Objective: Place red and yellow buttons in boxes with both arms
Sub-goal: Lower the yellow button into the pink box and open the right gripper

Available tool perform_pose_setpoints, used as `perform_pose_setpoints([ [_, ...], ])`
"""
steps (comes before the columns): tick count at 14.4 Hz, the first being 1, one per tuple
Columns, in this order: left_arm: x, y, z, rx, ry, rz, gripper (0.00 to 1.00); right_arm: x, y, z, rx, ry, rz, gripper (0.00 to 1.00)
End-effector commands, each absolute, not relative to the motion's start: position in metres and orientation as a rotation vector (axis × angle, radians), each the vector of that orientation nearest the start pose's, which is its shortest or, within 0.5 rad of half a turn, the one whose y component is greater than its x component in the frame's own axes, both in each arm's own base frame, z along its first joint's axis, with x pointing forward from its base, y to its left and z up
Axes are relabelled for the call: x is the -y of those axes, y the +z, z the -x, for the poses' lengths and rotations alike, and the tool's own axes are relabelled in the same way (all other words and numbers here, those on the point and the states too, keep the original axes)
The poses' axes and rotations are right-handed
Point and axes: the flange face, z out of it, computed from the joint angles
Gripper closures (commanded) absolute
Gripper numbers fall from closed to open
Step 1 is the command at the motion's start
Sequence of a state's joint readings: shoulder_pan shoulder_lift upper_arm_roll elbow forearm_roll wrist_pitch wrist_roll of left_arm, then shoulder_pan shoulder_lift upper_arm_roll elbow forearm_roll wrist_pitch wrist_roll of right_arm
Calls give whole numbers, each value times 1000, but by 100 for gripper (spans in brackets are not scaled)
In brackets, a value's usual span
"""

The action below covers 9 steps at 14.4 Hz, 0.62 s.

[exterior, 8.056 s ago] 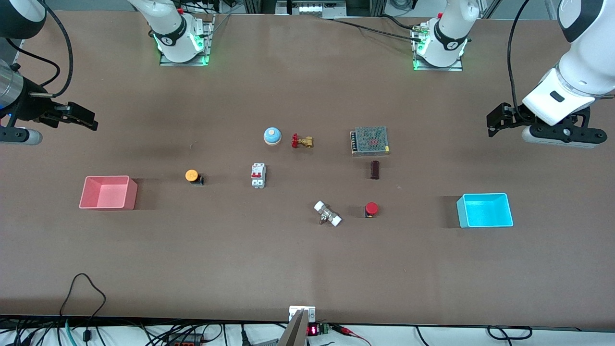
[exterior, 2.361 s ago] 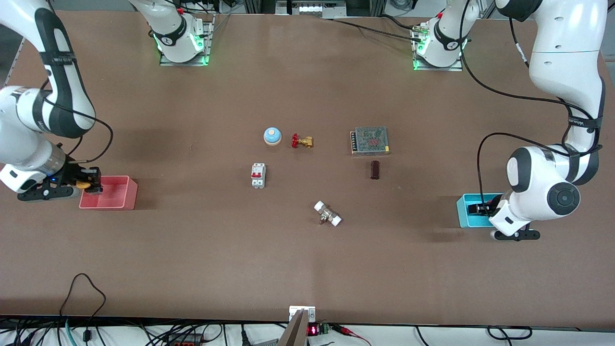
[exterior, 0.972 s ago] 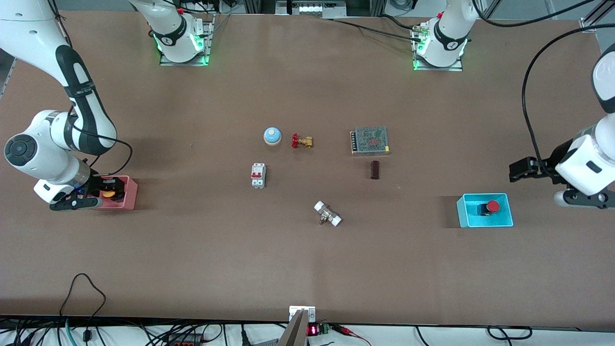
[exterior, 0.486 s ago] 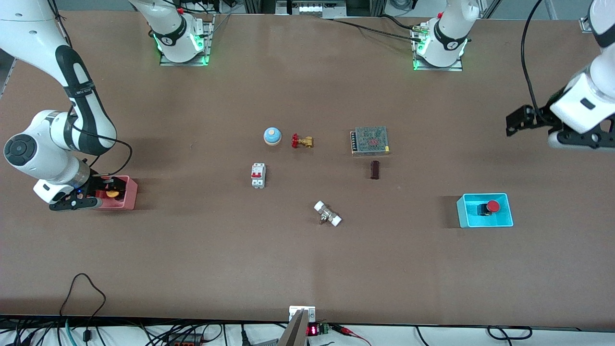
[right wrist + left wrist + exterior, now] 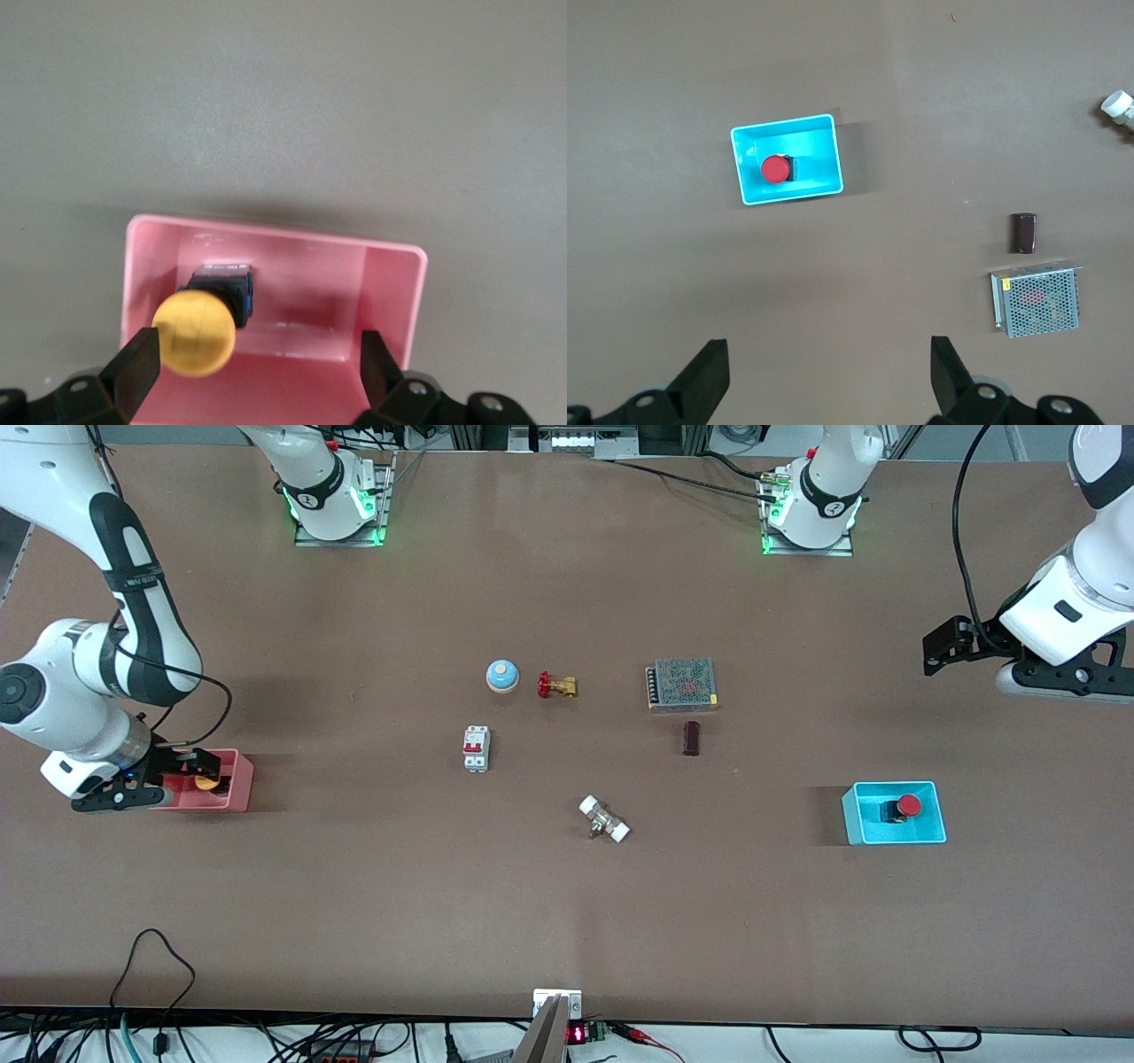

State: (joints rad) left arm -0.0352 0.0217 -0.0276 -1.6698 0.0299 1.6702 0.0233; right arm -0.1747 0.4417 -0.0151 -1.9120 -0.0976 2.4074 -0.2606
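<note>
Brown table (image 5: 567, 921), two boxes (image 5: 894, 831) (image 5: 232, 797), two buttons (image 5: 907, 805) (image 5: 206, 781)

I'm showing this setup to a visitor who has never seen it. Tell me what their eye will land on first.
The bright cyan box at the left arm's end of the table, with the red button lying in it, stands out most. Next comes the pink box at the right arm's end, holding the yellow button, with the right gripper open just over it. The left gripper hangs open in the air, over bare table.
</note>
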Motion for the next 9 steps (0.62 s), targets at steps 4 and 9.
perform_pose_setpoints([
  [4,34,577,-570,-173,20,3096,0,105,342,-616,172,-38,3141,0],
  [9,34,580,-570,-170,18,3098,0,45,455,-603,150,58,3137,0],
])
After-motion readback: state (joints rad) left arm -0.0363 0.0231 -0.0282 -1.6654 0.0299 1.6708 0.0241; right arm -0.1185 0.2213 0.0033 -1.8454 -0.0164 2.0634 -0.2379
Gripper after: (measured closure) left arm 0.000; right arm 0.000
